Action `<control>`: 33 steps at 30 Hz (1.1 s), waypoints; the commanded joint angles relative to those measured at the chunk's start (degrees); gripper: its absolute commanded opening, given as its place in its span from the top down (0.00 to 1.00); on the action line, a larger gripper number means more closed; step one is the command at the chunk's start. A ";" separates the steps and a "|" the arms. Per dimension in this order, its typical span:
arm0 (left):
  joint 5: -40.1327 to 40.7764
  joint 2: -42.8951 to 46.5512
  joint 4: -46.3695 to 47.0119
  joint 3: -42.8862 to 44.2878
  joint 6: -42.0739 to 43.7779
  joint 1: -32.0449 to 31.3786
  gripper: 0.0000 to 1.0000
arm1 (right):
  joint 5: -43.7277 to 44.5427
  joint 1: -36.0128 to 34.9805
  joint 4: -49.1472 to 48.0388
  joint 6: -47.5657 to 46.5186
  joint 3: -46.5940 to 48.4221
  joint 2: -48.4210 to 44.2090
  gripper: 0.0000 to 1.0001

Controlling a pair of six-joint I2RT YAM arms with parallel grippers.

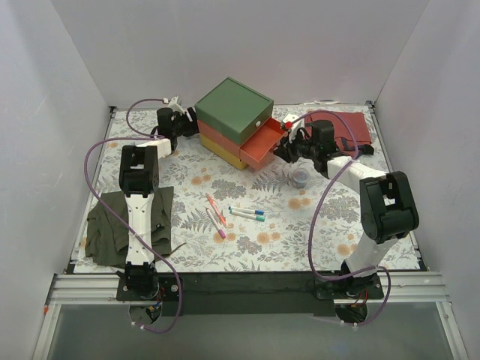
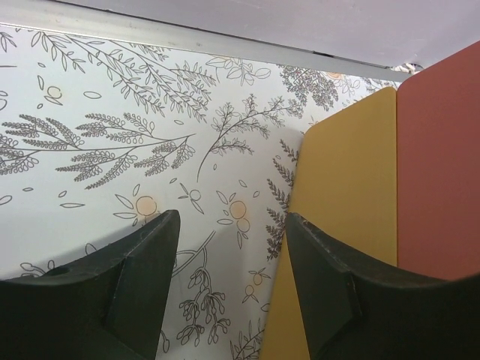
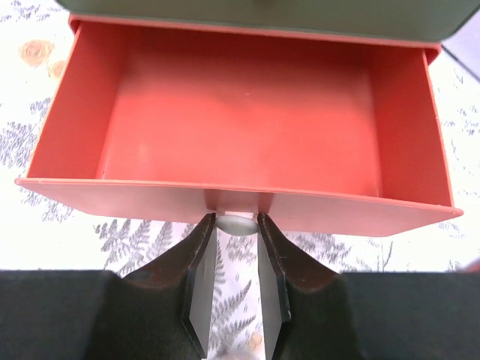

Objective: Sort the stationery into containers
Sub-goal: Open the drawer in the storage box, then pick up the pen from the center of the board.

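Note:
The green (image 1: 234,105), red (image 1: 262,145) and yellow (image 1: 225,152) drawers stand stacked at the table's back middle. The red drawer is pulled out towards the right and is empty (image 3: 240,120). My right gripper (image 1: 283,148) is shut on its small white knob (image 3: 238,222). My left gripper (image 1: 184,124) is open and empty at the stack's left side, with its right finger (image 2: 337,292) against the yellow wall (image 2: 349,195). A red pen (image 1: 212,203), a pink pen (image 1: 217,223) and two white pens (image 1: 247,214) lie mid-table. A small round grey piece (image 1: 300,178) lies under my right arm. No highlighters show.
An olive cloth (image 1: 112,229) lies at the front left under my left arm. A red cloth (image 1: 354,127) lies at the back right. Purple cables (image 1: 97,154) loop beside both arms. White walls close in the table on three sides.

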State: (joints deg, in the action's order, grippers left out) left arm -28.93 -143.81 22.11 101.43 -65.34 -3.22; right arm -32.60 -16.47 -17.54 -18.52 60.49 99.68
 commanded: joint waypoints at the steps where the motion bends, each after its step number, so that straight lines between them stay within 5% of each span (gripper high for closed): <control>1: 2.47 4.32 -4.53 -2.11 2.68 0.15 0.41 | -0.45 0.56 2.77 -2.04 -2.47 -4.84 0.90; 5: 3.00 5.90 -5.14 -3.78 3.29 0.24 0.41 | -0.10 0.91 4.18 -3.01 -5.90 -8.87 0.88; 6: 3.43 6.26 -5.49 -4.22 3.29 0.32 0.39 | -0.10 0.91 4.35 -3.01 -6.60 -9.41 0.69; 9: 6.85 8.10 -7.25 -5.53 4.08 0.59 0.30 | 1.66 0.91 5.49 -3.18 -8.10 -12.31 0.39; 10: 7.74 8.71 -8.21 -6.41 4.78 0.85 0.27 | 2.45 0.91 6.11 -3.45 -8.28 -13.19 0.36; 16: 23.08 17.41 -13.05 -10.10 10.22 3.05 0.11 | 3.43 1.00 17.17 -7.30 -6.88 -22.49 0.37; 21: 29.88 27.86 -17.70 -17.99 16.63 6.30 0.09 | -11.24 0.04 30.87 -17.76 -4.86 -24.10 0.35; 27: 26.65 44.65 -23.32 -29.68 20.95 6.74 0.12 | -12.94 -7.33 49.17 -32.79 3.58 -15.05 0.42; 33: 26.64 55.82 -25.18 -35.42 23.06 6.74 0.13 | -4.33 -18.32 47.26 -29.93 5.08 -10.47 0.51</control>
State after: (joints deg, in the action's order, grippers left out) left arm -2.50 -93.95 0.16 69.28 -45.78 3.95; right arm -41.21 -29.69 27.29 -47.99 63.07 88.44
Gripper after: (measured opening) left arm 0.870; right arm 0.513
